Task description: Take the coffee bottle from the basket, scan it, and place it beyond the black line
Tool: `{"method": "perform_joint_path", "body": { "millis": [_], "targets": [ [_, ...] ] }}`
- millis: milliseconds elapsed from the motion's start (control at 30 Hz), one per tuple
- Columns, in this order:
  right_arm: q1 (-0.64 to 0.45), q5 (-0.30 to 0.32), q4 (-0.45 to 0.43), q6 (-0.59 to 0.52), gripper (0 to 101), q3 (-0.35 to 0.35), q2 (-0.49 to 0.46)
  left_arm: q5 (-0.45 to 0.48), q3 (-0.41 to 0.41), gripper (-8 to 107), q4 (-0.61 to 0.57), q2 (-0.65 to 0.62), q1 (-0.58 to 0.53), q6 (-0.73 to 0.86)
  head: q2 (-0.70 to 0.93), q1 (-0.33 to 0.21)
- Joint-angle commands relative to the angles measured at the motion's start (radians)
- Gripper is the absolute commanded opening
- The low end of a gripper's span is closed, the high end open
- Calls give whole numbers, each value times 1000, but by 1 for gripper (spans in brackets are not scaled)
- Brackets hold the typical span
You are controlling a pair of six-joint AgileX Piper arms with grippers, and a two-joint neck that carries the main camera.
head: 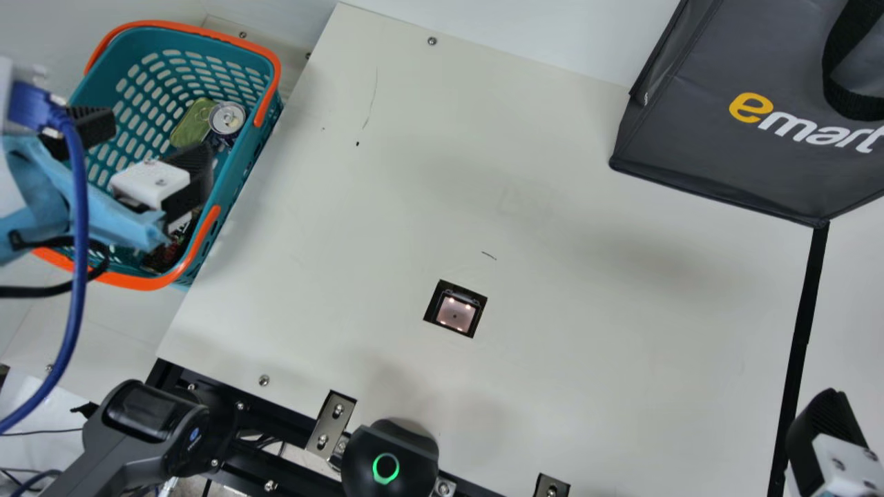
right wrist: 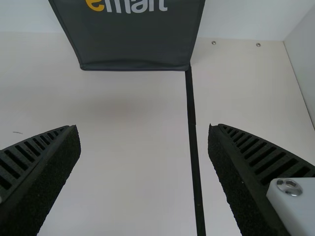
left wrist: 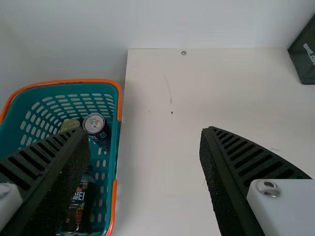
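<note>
Over the teal basket, my left gripper stands open and empty. In the left wrist view, that gripper has a dark bottle with a printed label lying in the basket, partly behind one finger; whether it holds coffee I cannot tell. A scanner window is set into the table. The black line runs down the right side. Beside it, at the lower right corner, is my right gripper. Seen from its own wrist, the right gripper is open, with the black line between its fingers.
A can and a green package share the basket. The dark grey bag stands at the back right, at the line's far end. Part of my left arm and a black device with a green ring sit along the near edge.
</note>
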Motion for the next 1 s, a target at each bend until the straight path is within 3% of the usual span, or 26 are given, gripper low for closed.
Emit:
{"method": "perform_joint_path", "body": {
  "millis": [0,467,967],
  "targets": [
    [0,0,0,0,91,0,0,-7,2,90,4,8,12,-4,2,-26],
    [0,0,0,0,91,0,0,-60,-4,90,-19,69,212,38,2,-26],
    [0,0,0,0,91,0,0,-154,28,90,-159,149,484,257,2,-26]
  ]
}}
